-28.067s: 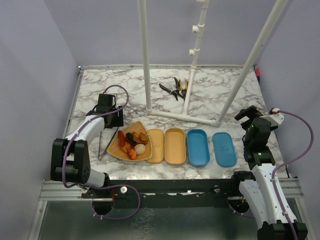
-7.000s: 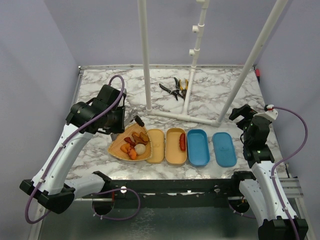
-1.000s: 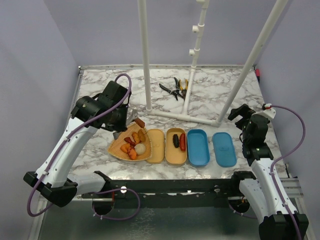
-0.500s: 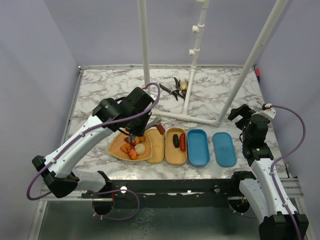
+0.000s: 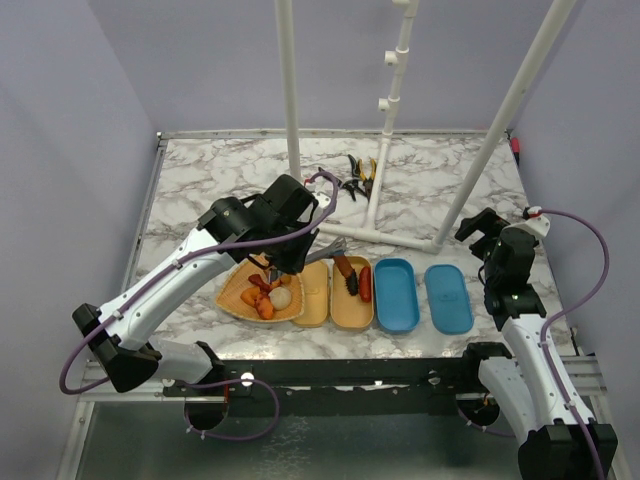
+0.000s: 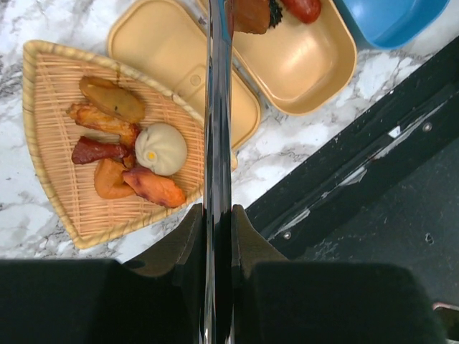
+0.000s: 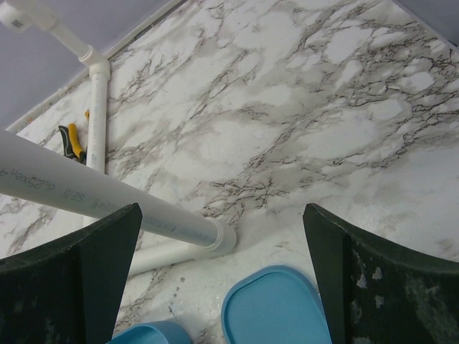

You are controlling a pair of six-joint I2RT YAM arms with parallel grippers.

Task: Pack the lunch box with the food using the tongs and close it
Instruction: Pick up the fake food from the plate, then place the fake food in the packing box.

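Nine bits of food, one pair of tongs and four box shells on a marble table [image 5: 200,170].

At the left, a woven basket [image 6: 50,165] holds six pieces: five sausage-like bits in orange, red and brown, and one beige ball [image 6: 161,148]. The left gripper [image 6: 217,222] is clamped on the grey tongs [image 6: 217,107], whose tips pinch a reddish-brown piece [image 6: 251,14] over the deeper tan half [image 6: 323,64] of the lunch box. Whether that piece touches the box floor cannot be told. Two pieces lie in that half: a dark bit [image 6: 275,8] and a red sausage [image 6: 303,7]. The shallower tan half [image 6: 165,50] adjoins it on the basket side. Further right lie the near blue shell [image 5: 396,294] and the far blue shell [image 5: 448,298]. The right gripper [image 7: 221,209] hangs behind and to the right of them, spread wide and holding nothing. Two pairs of pliers [image 5: 350,175] lie at the back.
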